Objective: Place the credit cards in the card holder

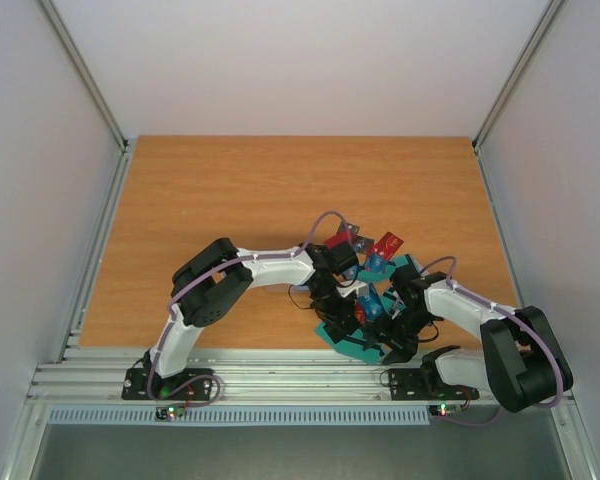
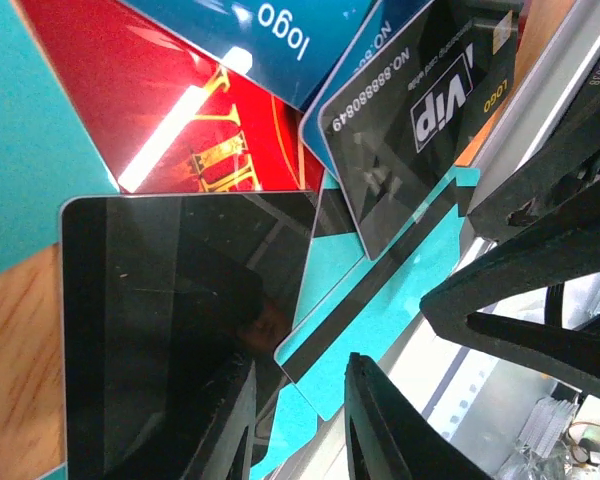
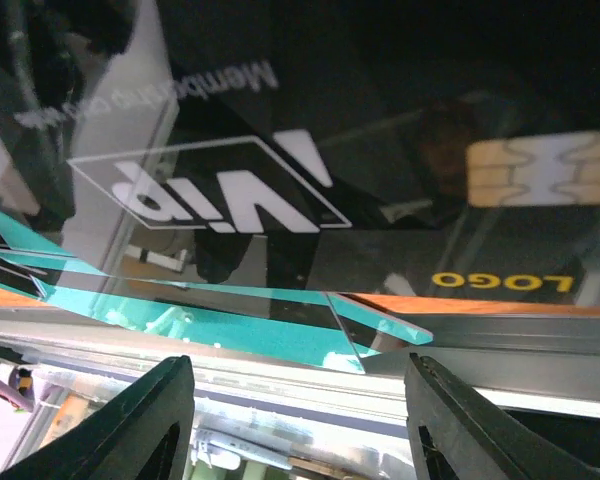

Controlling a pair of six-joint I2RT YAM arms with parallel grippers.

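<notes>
Teal, red, blue and black thin plastic credit cards (image 1: pixel 330 333) lie heaped on the wooden bench (image 1: pixel 280 190); left claw (image 2: pixel 300 365) slightly apart, right claw (image 3: pixel 298 362) wide apart.

**A:** What do the 2 arms look like?

**B:** The left arm (image 1: pixel 270 265) and right arm (image 1: pixel 470 300) are built alike, with white links between bulky black joint housings (image 1: pixel 525 360).

**A:** Any wiring?

**B:** A thin lilac cable (image 1: pixel 325 218) runs along each arm and loops free in places. Each black base plate (image 1: pixel 170 383) shows small green and red lights (image 1: pixel 170 410) at its front.

**A:** And the right end effector (image 3: pixel 300 372)?

**B:** It has 2 matte black fingers (image 3: pixel 150 415), wedge-shaped, with flat inner faces and slightly scuffed edges.
</notes>
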